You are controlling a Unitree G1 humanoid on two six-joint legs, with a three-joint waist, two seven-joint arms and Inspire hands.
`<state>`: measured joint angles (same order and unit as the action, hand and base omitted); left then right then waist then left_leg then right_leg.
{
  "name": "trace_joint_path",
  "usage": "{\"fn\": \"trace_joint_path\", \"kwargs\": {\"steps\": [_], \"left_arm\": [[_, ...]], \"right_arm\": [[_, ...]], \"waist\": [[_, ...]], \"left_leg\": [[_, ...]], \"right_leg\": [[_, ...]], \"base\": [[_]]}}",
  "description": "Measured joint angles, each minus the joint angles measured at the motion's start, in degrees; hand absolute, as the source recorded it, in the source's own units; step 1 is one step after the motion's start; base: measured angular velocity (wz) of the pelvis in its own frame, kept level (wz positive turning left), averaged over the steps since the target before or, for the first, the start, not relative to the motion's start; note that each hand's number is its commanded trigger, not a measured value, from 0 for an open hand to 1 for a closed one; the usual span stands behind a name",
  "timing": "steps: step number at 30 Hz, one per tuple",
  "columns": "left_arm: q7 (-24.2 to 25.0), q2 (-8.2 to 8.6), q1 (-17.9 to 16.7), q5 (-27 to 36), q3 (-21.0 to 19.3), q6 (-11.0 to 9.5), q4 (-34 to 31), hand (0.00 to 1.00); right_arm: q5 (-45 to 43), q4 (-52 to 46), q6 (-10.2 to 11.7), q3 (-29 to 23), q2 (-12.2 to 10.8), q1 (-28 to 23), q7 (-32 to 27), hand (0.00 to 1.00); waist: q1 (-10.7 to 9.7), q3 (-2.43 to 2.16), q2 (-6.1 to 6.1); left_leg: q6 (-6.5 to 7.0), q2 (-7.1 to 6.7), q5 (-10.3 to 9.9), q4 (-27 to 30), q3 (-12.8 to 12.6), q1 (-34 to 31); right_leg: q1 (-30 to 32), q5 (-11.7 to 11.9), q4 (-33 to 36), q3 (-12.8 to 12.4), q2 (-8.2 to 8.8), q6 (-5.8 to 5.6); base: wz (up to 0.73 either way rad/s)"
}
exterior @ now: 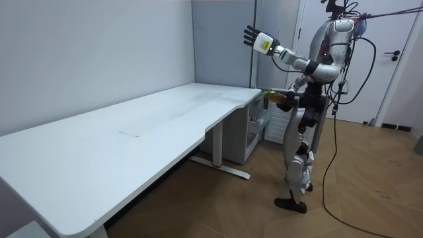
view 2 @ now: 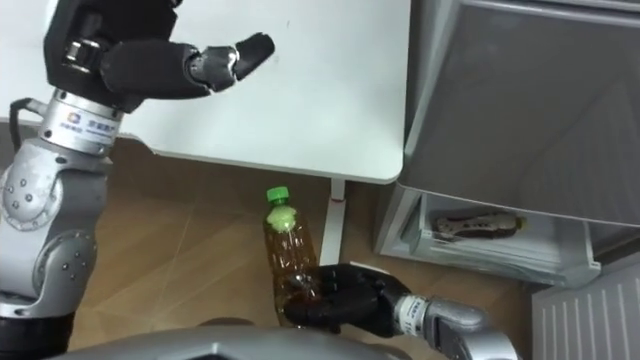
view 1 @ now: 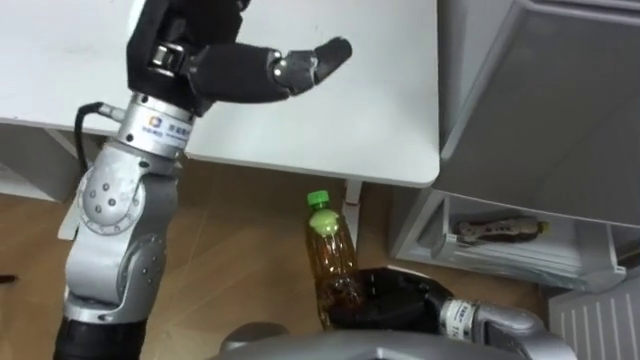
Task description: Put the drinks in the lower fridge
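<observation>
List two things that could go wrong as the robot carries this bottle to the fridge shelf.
1. The right hand grips the bottle low, near its base, so it may tip or slip.
2. Another bottle lies on the fridge shelf, and the table corner is close; the bottle could knock either.

Bright even room light; white table mildly glaring; soft shadow beneath.

My left arm is raised, elbow bent, its hand at upper left with fingers loosely extended. My right hand, bottom centre, has its fingers curled round a bottle.
</observation>
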<state>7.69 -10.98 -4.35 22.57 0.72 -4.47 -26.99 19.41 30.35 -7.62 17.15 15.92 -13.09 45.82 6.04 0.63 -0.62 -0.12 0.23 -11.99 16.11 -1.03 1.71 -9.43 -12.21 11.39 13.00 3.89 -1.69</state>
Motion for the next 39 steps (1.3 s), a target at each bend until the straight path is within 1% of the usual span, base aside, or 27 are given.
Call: {"fn": "trace_joint_path", "kwargs": {"steps": [1, 3, 4, 5, 6, 7, 8, 9, 10, 11, 14, 15, 16, 18, 23, 25, 26, 28, 29, 31, 32, 33, 34, 35, 36, 37, 39], "left_arm": [[-0.66, 0.02, 0.00, -0.66, -0.90, -0.34, -0.17, 0.00], [-4.01, 0.07, 0.00, -1.48, -4.54, -1.93, -0.54, 0.00], [-4.96, 0.10, 0.00, -2.06, -5.60, -2.21, -0.57, 0.00], [-6.50, 0.09, 0.00, -2.17, -7.87, -2.62, -0.63, 0.00], [-8.70, 0.10, -0.08, -2.20, -9.66, -3.22, -0.65, 0.00], [-9.92, 0.10, -0.18, -2.46, -10.51, -3.50, -0.64, 0.00], [-12.58, 0.11, -0.29, -3.74, -12.09, -3.89, -0.64, 0.00], [-15.05, 0.11, -0.59, -4.38, -13.90, -4.50, -0.63, 0.00], [-16.13, 0.10, -0.82, -4.35, -14.85, -4.83, -0.51, 0.00], [-18.11, 0.09, -1.09, -4.39, -16.75, -5.37, 0.18, 0.00], [-23.88, 0.09, -3.21, -6.60, -20.69, -6.63, 2.26, 0.00], [-25.96, 0.09, -4.17, -7.04, -21.94, -6.81, 3.12, 0.00], [-27.07, 0.09, -4.69, -7.11, -22.55, -6.83, 3.61, 0.00], [-30.99, 0.10, -6.75, -7.02, -23.92, -6.84, 6.00, 0.00], [-37.63, 0.10, -7.46, -6.66, -24.17, -6.68, 13.00, 0.00], [-39.57, 0.10, -8.49, -5.49, -24.16, -6.66, 15.34, 0.00], [-40.69, 0.10, -9.43, -5.26, -24.09, -6.53, 17.17, 0.00], [-41.77, 0.11, -9.91, -4.64, -24.06, -6.09, 21.59, 0.00], [-42.44, 0.12, -10.51, -2.90, -23.81, -5.47, 24.15, 0.00], [-43.67, 0.17, -12.32, 0.45, -22.46, -4.43, 27.20, 0.00], [-44.69, 0.36, -13.77, 3.01, -20.81, -3.91, 28.89, 0.00], [-44.99, 0.40, -14.54, 4.95, -18.71, -3.73, 32.19, 0.00], [-44.98, 0.41, -14.63, 5.61, -17.77, -3.34, 34.26, 0.00], [-44.99, 0.47, -15.05, 6.88, -15.66, -2.46, 37.94, 0.00], [-45.03, 0.88, -15.64, 8.66, -14.00, -1.60, 40.67, 0.00], [-45.03, 1.14, -15.92, 9.54, -13.28, -1.31, 41.89, 0.00], [-44.61, 1.32, -16.66, 12.88, -10.96, -0.04, 47.35, 0.00]], "right_arm": [[-0.11, 0.00, 0.06, -0.63, -0.14, -0.32, 0.08, 1.00], [-0.65, 0.00, 0.19, -2.80, -0.43, -1.82, 0.16, 1.00], [-1.12, -0.02, 0.20, -3.28, -0.43, -2.11, 0.18, 1.00], [-1.86, -0.03, 0.21, -4.08, -0.38, -2.71, 0.21, 1.00], [-1.94, -0.02, 0.22, -4.70, -0.30, -3.52, 0.21, 1.00], [-1.93, -0.02, 0.22, -4.95, -0.21, -3.92, 0.21, 1.00], [-1.94, -0.01, 0.21, -5.05, -0.08, -4.33, 0.21, 1.00], [-2.12, -0.01, 0.21, -5.11, 0.11, -4.37, 0.22, 1.00], [-2.15, -0.02, 0.21, -5.16, 0.09, -4.38, 0.22, 1.00], [-2.19, -0.02, 0.21, -5.36, 0.04, -4.45, 0.22, 1.00], [-3.02, -0.02, 0.29, -5.66, -0.31, -4.55, 0.22, 1.00], [-3.12, -0.02, 0.29, -5.63, -0.37, -4.58, 0.24, 1.00], [-3.11, -0.02, 0.29, -5.64, -0.37, -4.61, 0.24, 1.00], [-3.12, -0.02, 0.28, -5.64, -0.33, -4.68, 0.23, 1.00], [-3.12, -0.02, 0.03, -5.40, -0.63, -5.29, -1.02, 1.00], [-3.11, -0.02, 0.02, -5.15, -1.09, -5.37, -2.33, 1.00], [-3.15, -0.02, -0.05, -4.82, -1.40, -5.41, -3.18, 1.00], [-3.12, -0.03, -0.14, -4.80, -1.63, -5.51, -4.06, 1.00], [-2.83, -0.04, -0.47, -4.81, -1.77, -5.52, -4.62, 1.00], [-2.59, -0.05, -1.27, -4.80, -2.29, -5.48, -5.67, 1.00], [-2.50, -0.04, -1.38, -4.80, -2.58, -5.40, -6.34, 1.00], [-1.62, -0.05, -1.79, -4.55, -2.53, -5.12, -7.01, 1.00], [-1.18, -0.05, -1.97, -4.46, -2.55, -4.95, -7.42, 1.00], [-0.08, -0.05, -2.31, -4.06, -2.75, -4.68, -8.42, 1.00], [1.48, -0.05, -2.53, -3.39, -2.75, -4.51, -9.25, 1.00], [2.17, -0.05, -2.59, -3.12, -2.76, -4.45, -9.63, 1.00], [5.74, -0.05, -3.17, -2.03, -2.77, -4.45, -11.05, 1.00]], "waist": [[0.17, -0.02, -0.04], [0.77, -0.04, 0.04], [1.09, -0.06, 0.02], [1.82, -0.06, 0.01], [2.57, -0.03, 0.01], [2.91, -0.03, 0.00], [3.67, -0.03, -0.05], [4.11, -0.03, -0.03], [4.35, -0.01, -0.07], [4.82, 0.08, -0.23], [5.47, 0.12, -0.39], [5.68, -0.04, -0.24], [5.73, -0.08, -0.18], [6.19, -0.15, -0.11], [7.19, -0.29, 0.02], [7.32, -0.48, 0.20], [7.32, -0.72, 0.36], [7.89, -0.90, 0.53], [8.17, -1.03, 0.77], [8.39, -1.30, 1.22], [8.59, -1.38, 1.39], [9.02, -1.34, 1.33], [9.17, -1.32, 1.33], [9.53, -1.27, 1.38], [9.80, -1.21, 1.51], [9.78, -1.15, 1.62], [9.85, -0.94, 2.03]], "left_leg": [[0.00, -0.02, 0.00, -0.01, -0.08, 0.02], [0.00, -0.10, 0.00, 0.01, 0.12, 0.31], [0.00, -0.11, 0.00, -0.03, 0.24, 0.37], [-0.01, -0.07, 0.00, -0.18, 0.20, 0.55], [-0.05, -0.08, 0.02, -0.46, 0.21, 0.94], [-0.05, -0.08, 0.02, -0.49, 0.23, 1.14], [-0.07, -0.04, 0.01, -0.64, 0.22, 1.58], [-0.11, -0.05, 0.04, -0.78, 0.29, 1.75], [-0.14, -0.07, 0.07, -0.85, 0.26, 1.91], [-0.15, -0.08, 0.08, -0.94, 0.24, 2.21], [-0.17, -0.18, 0.11, -1.22, 0.28, 3.07], [-0.20, -0.20, 0.13, -1.21, 0.32, 3.04], [-0.21, -0.21, 0.14, -1.16, 0.38, 3.04], [-0.21, -0.28, 0.13, -0.79, 0.63, 2.86], [-0.07, -0.82, 0.22, -0.77, 1.68, 2.80], [-0.03, -0.90, 0.25, -0.89, 1.72, 2.79], [-0.03, -0.93, 0.25, -1.07, 1.72, 2.81], [-0.02, -0.95, 0.26, -1.34, 1.57, 2.98], [-0.02, -0.96, 0.26, -1.48, 1.54, 2.94], [-0.02, -0.97, 0.26, -1.34, 1.54, 2.93], [-0.03, -0.97, 0.25, -1.27, 1.55, 3.04], [-0.03, -0.96, 0.25, -1.24, 1.54, 3.05], [-0.03, -0.96, 0.25, -1.28, 1.56, 3.06], [-0.04, -0.92, 0.24, -1.33, 1.62, 3.00], [-0.09, -0.89, 0.20, -1.32, 1.66, 2.91], [-0.10, -0.89, 0.18, -1.43, 1.66, 2.91], [-0.10, -0.94, 0.19, -1.95, 1.58, 3.03]], "right_leg": [[-0.19, 0.00, -0.03, 0.06, 0.00, 0.00], [-0.75, 0.01, -0.67, 0.51, 0.00, 0.02], [-0.84, 0.02, -0.65, 0.52, -0.01, 0.02], [-1.17, 0.02, -0.66, 0.41, -0.07, 0.02], [-1.55, 0.02, -0.75, 0.42, -0.07, 0.02], [-1.55, 0.01, -0.76, 0.46, -0.08, 0.02], [-1.69, 0.01, -0.76, 0.37, -0.11, 0.01], [-1.84, 0.01, -0.77, 0.39, -0.11, 0.01], [-1.96, 0.01, -0.77, 0.39, -0.10, 0.01], [-2.54, 0.01, -0.86, 0.41, -0.09, 0.01], [-3.57, -0.01, -1.42, 0.77, -0.05, -0.01], [-3.69, 0.00, -1.82, 0.99, -0.05, 0.00], [-3.69, 0.00, -1.85, 1.12, -0.04, 0.00], [-3.83, -0.01, -2.22, 1.34, -0.06, 0.02], [-4.45, -0.05, -2.85, 2.09, 0.13, -0.03], [-4.34, -0.10, -2.87, 2.12, 0.20, -0.10], [-4.30, -0.11, -2.86, 2.11, 0.22, -0.12], [-4.30, -0.12, -2.90, 2.06, 0.27, -0.14], [-4.32, -0.13, -3.01, 2.08, 0.28, -0.15], [-4.49, -0.10, -3.42, 2.16, 0.23, -0.13], [-4.49, -0.10, -3.37, 2.13, 0.24, -0.12], [-4.49, -0.09, -3.33, 2.14, 0.24, -0.12], [-4.46, -0.09, -3.31, 2.15, 0.24, -0.13], [-4.38, -0.09, -3.31, 2.24, 0.22, -0.12], [-4.33, -0.10, -3.32, 2.24, 0.18, -0.12], [-4.34, -0.10, -3.39, 2.21, 0.17, -0.12], [-4.46, -0.10, -3.66, 2.10, 0.18, -0.12]], "base": [[0.05], [0.09], [0.00], [0.00], [0.00], [0.00], [0.00], [0.00], [0.00], [0.00], [0.00], [0.04], [0.05], [0.07], [0.10], [0.02], [0.00], [-0.02], [0.00], [0.00], [0.00], [0.00], [0.00], [0.00], [0.00], [0.00], [0.00]]}}
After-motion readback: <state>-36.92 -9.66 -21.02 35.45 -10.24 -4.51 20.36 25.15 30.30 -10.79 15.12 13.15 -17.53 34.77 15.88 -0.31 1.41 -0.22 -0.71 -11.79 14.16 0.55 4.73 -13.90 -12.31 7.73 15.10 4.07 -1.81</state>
